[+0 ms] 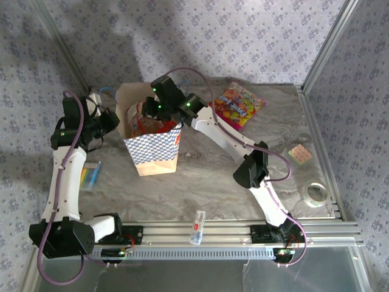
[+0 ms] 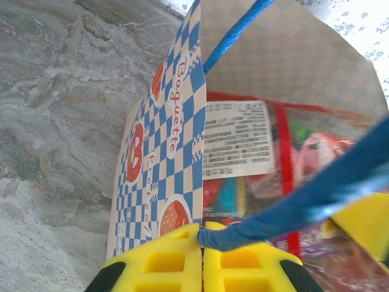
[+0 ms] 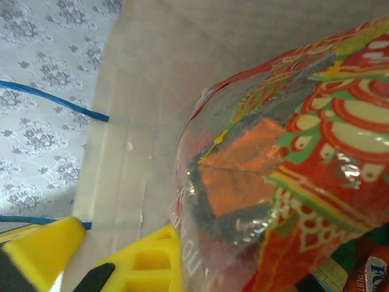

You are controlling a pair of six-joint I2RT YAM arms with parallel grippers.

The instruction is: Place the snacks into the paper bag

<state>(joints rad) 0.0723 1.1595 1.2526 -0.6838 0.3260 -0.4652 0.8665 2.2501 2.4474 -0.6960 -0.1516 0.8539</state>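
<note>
The left end effector, its arm arching along the worktop's left edge, is pinching the bag's rim. The bag is standing upright toward the far-left corner, mouth up. The right end effector is reaching inside, nearly shut beside a packet.

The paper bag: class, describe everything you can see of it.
The paper bag is tan kraft with a blue-and-white checkered upper band printed "Baguette". It stands on the table, mouth open, with snacks inside. The left gripper has its jaws shut on the rim by one blue cord handle. The right gripper is nearly shut inside the bag's mouth.
</note>
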